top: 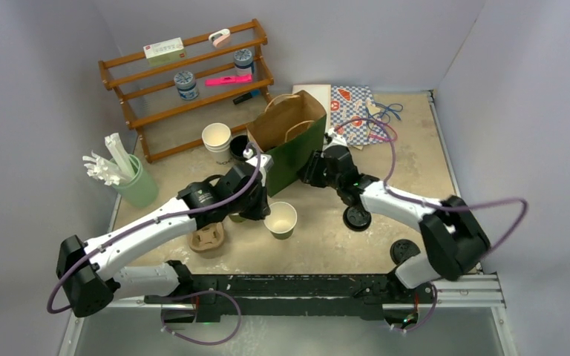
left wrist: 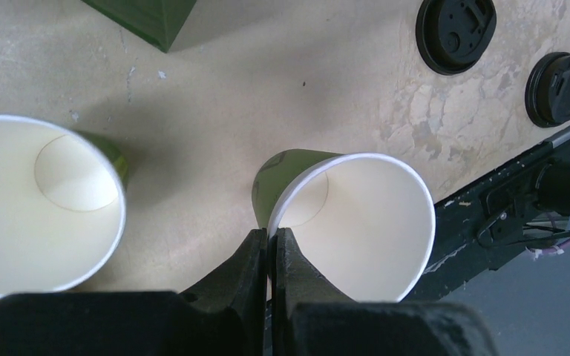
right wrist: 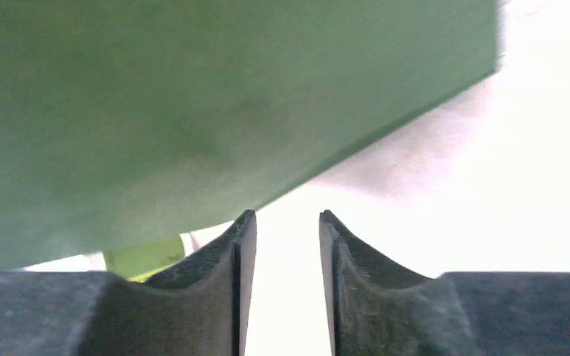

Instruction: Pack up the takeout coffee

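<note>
Left gripper (left wrist: 269,233) is clamped tight on the rim of the coffee cup (left wrist: 356,222), one finger inside and one outside. The cup has no lid and shows nothing inside. It is mid-table near the green bag (top: 297,141), beside a second open cup (left wrist: 44,208); can't tell if it is lifted. A black lid (left wrist: 455,30) and a second lid (left wrist: 557,87) lie loose on the table (left wrist: 267,96). Right gripper (right wrist: 282,219) is partly open and empty, just beside the bag wall. The cup looks light, thin and easily crushed. A rim pinch probably bends it, so a gentle hold round the body looks safer.
</note>
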`<state>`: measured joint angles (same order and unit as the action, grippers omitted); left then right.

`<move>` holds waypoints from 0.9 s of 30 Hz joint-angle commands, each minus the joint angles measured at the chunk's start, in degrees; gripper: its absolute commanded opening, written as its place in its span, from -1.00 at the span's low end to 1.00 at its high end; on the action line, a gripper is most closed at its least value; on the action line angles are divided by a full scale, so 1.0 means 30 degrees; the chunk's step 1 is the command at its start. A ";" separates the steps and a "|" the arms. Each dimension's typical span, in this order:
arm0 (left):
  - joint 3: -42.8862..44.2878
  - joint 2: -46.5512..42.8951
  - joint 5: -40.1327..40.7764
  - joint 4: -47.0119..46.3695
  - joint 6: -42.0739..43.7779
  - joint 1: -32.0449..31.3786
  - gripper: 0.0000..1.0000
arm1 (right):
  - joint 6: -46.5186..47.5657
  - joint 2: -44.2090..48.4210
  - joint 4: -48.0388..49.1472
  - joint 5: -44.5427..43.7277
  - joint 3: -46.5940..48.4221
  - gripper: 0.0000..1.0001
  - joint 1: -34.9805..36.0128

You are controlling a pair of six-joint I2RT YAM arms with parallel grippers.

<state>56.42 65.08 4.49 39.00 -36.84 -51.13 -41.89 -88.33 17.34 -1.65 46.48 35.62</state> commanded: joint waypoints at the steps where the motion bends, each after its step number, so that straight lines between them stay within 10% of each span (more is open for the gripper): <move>1: -0.0390 0.0778 -0.0576 -0.2589 0.0618 -0.0065 -1.00 | 0.0458 0.3310 -0.7251 -0.3518 0.0026 0.11 -0.0050; 5: -0.0987 0.1712 -0.0672 -0.4241 0.0605 -0.0212 -1.00 | -0.1134 0.5772 -1.4250 -0.6347 0.0378 0.94 -0.0261; 15: -0.0507 0.4449 0.0706 -0.5678 0.0011 -0.1273 -1.00 | -0.1483 0.6479 -1.9693 -0.5091 -0.0549 0.97 -0.4371; 27: 0.0684 0.6450 0.1341 -0.6485 0.0191 -0.2455 -0.89 | -0.1602 0.4891 -1.7315 -0.3551 -0.1015 0.97 -0.4636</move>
<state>57.10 83.40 7.51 20.43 -36.40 -57.63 -45.43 -72.79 -35.99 -13.96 44.45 22.04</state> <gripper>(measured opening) 0.049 0.984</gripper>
